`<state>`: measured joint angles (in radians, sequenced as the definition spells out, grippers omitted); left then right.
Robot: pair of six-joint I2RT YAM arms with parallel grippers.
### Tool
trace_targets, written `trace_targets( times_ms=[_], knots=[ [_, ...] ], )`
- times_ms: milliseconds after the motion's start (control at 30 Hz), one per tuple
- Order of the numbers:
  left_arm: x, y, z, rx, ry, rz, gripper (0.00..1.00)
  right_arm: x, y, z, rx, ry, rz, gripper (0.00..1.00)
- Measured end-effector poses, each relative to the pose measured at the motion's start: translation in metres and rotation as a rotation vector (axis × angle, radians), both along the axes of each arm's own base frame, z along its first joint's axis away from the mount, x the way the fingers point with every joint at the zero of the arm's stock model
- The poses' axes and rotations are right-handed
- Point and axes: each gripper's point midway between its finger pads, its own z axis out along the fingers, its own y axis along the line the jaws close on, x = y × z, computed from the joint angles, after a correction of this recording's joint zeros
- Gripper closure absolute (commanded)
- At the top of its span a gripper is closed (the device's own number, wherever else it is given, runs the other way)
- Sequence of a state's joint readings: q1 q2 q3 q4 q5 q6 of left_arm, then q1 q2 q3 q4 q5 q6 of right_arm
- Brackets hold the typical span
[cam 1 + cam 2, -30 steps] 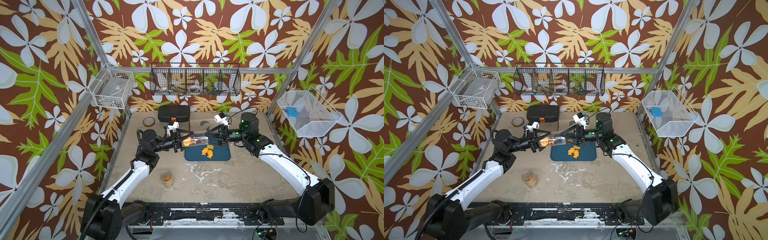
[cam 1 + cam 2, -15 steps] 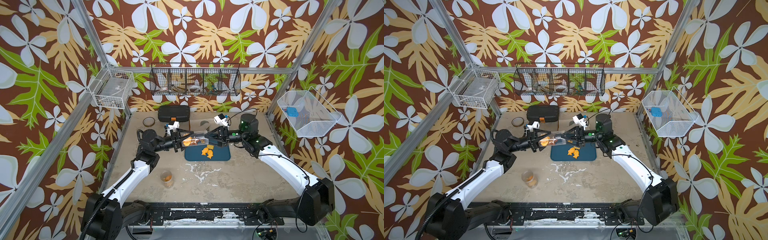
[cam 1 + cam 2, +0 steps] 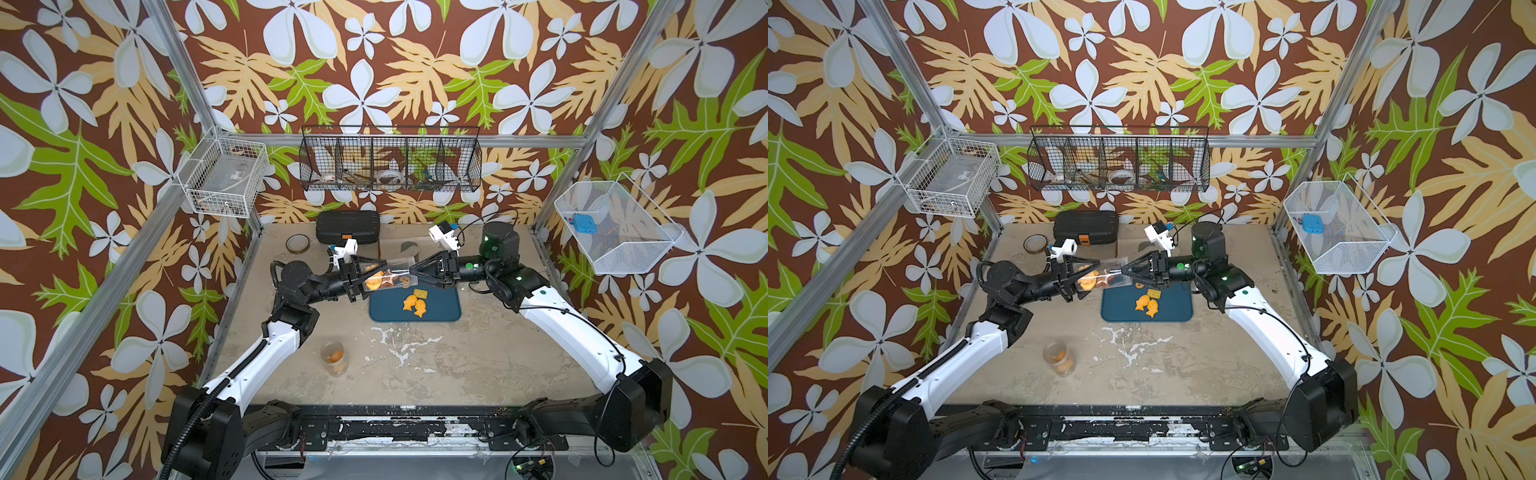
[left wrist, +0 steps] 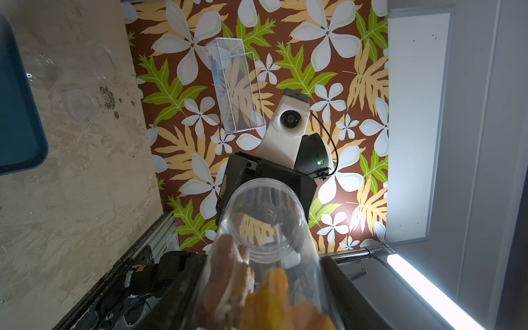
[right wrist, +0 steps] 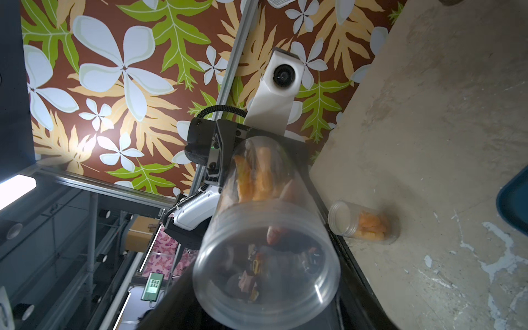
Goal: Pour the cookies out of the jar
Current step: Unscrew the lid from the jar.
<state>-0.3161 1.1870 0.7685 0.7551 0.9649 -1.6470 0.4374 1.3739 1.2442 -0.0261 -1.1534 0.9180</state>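
A clear jar [image 3: 392, 275] hangs on its side above the teal tray [image 3: 444, 309], held between both arms. My left gripper [image 3: 374, 277] is shut on the end where the orange and brown cookies [image 3: 376, 282] lie. My right gripper [image 3: 411, 272] is shut on the opposite end; in the right wrist view the jar [image 5: 265, 257] fills the gap between its fingers. Two orange cookies [image 3: 415, 304], a yellowish one and a brown one lie on the tray. The left wrist view shows the cookies [image 4: 268, 294] close up inside the jar [image 4: 265, 228].
A second small jar [image 3: 333, 357] holding orange biscuits stands on the table nearer the front left. At the back are a black case [image 3: 348, 226], a tape roll [image 3: 297, 243] and clear lids [image 4: 81, 104]. Wire baskets hang on the walls.
My right gripper has closed from wide open onto the jar's end. The left arm and the jar have stayed where they were.
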Motion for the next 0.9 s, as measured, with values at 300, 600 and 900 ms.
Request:
trace_targets(
  times_ms=[300,600,900],
  knots=[
    [-0.004,0.001,0.002,-0.024,0.027,-0.009,0.42,-0.003,-0.003,0.001,0.009,-0.342,0.001,0.59],
    [-0.008,-0.001,0.001,-0.026,0.043,-0.033,0.42,-0.008,-0.006,0.001,0.006,-0.749,-0.006,0.61],
    [-0.008,0.000,-0.007,-0.020,0.081,-0.050,0.42,-0.016,0.003,-0.011,-0.142,-1.316,-0.035,0.63]
  ],
)
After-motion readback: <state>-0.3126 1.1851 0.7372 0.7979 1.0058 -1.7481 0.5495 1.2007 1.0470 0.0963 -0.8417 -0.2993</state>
